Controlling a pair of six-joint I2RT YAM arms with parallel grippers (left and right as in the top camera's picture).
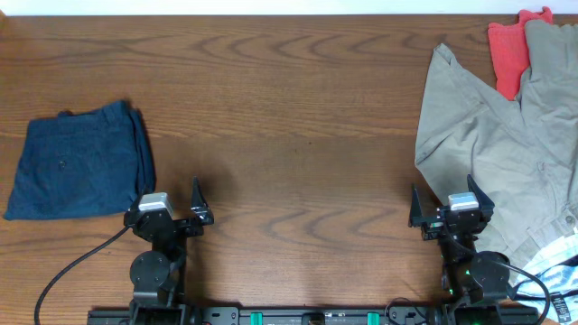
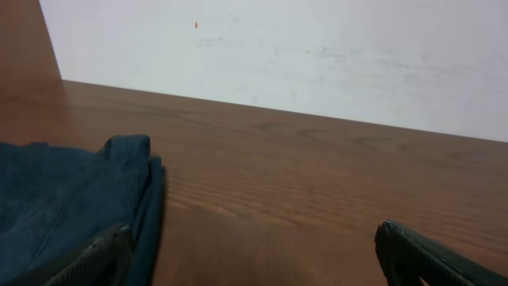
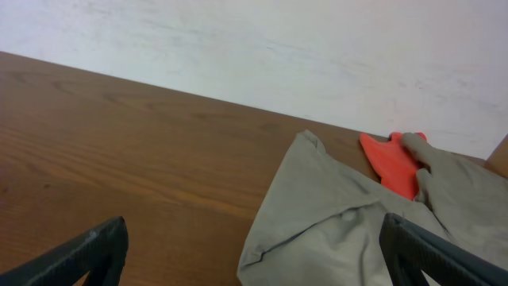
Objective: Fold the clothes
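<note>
The khaki shorts [image 1: 488, 135] lie rumpled and unfolded at the right side of the table, reaching the right edge. They also show in the right wrist view [image 3: 349, 222]. My right gripper [image 1: 449, 209] is open and empty, near the table's front edge, at the shorts' near left corner; its fingers [image 3: 254, 254] frame the cloth's edge. My left gripper [image 1: 170, 206] is open and empty near the front edge at the left, its fingers [image 2: 254, 258] spread wide over bare wood.
Folded dark navy shorts [image 1: 79, 170] lie at the left, just beyond my left gripper, also in the left wrist view [image 2: 71, 206]. A red garment [image 1: 510, 50] lies partly under the khaki shorts at the back right. A printed garment [image 1: 555, 262] is at the front right corner.
</note>
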